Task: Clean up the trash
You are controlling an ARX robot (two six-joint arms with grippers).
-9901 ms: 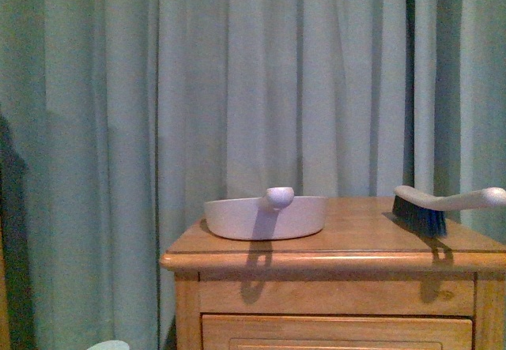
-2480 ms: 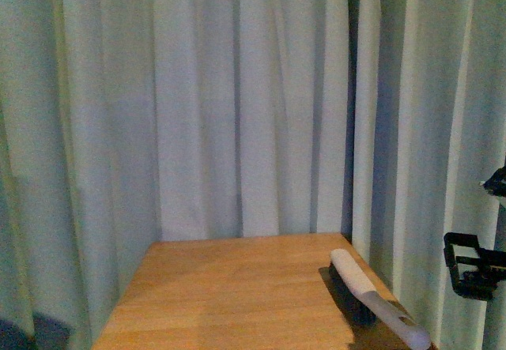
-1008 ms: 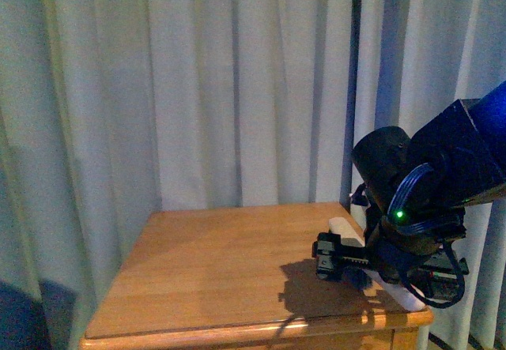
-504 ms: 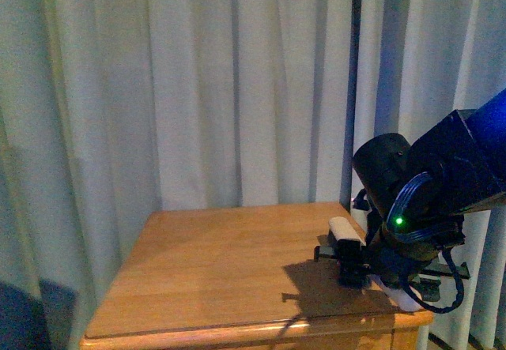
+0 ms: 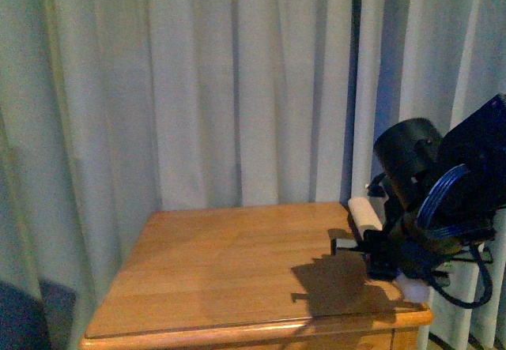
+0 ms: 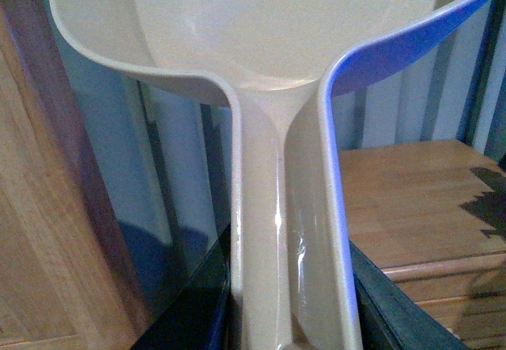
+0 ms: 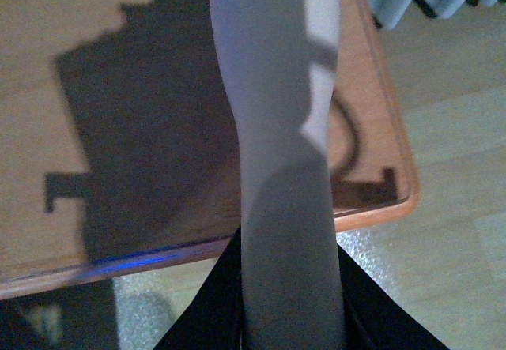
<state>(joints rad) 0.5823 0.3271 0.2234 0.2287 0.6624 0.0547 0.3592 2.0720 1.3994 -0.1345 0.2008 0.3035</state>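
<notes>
So, the white handle of the brush (image 7: 277, 129) is clamped between the dark fingers (image 7: 215, 310) of the right gripper (image 5: 378, 261), which are closed snug on it with no gap to be seen. In the front view that arm is seen over the right front corner of the wooden table (image 5: 221, 263), with the handle's far end pointed toward the curtain (image 5: 198, 89). A blocky shadow is thrown on the tabletop just beside the gripper. The bristles can't be made out, and whether the brush is touching the wood can't be told.

On the other side, the pale dustpan (image 6: 277, 42) is held by its handle in the left gripper (image 6: 288, 318). The fingers (image 6: 186, 318) are pressed against both sides of the handle, and the scoop end is pointed away from the wrist. A bit of the tabletop is seen behind it.

As for the trash, it can't be made out in any view, so where it lies can't be told.
</notes>
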